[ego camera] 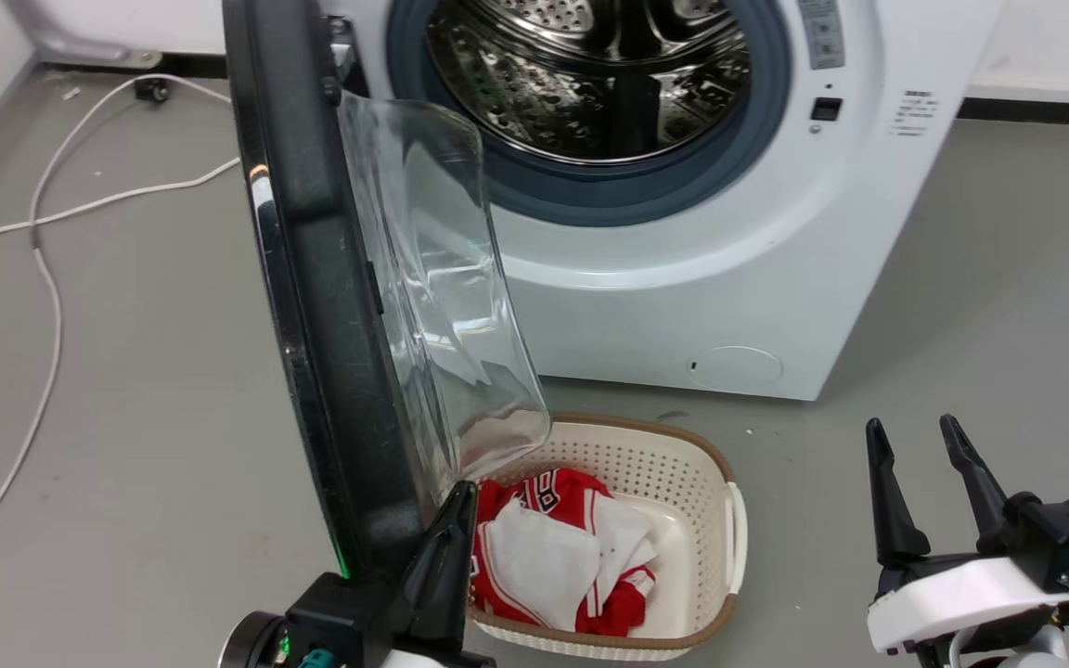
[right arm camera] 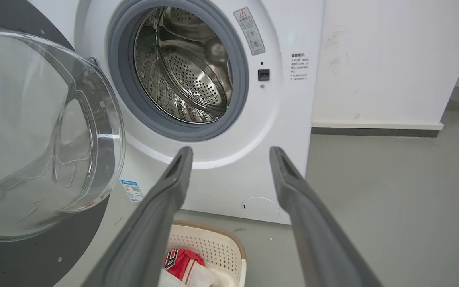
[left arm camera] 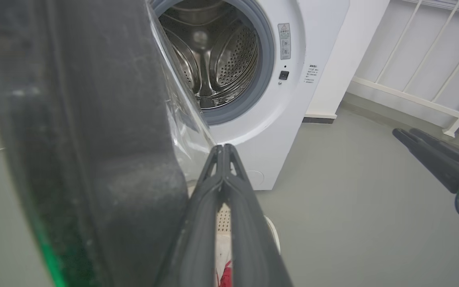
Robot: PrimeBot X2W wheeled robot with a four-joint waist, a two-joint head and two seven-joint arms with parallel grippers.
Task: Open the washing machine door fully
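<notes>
- Now: left claw [ego camera: 460, 492] pressed together, holding nothing; washing machine door [ego camera: 330, 353] just left of its tip, standing open.
- Right claw [ego camera: 912, 425] spread, empty; door well to its left.

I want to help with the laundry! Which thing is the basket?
Find the big white washing machine. On the floor just before it, beside the open door, sits the basket: cream plastic, dotted with holes, brown-rimmed, holding red and white clothes.
</notes>
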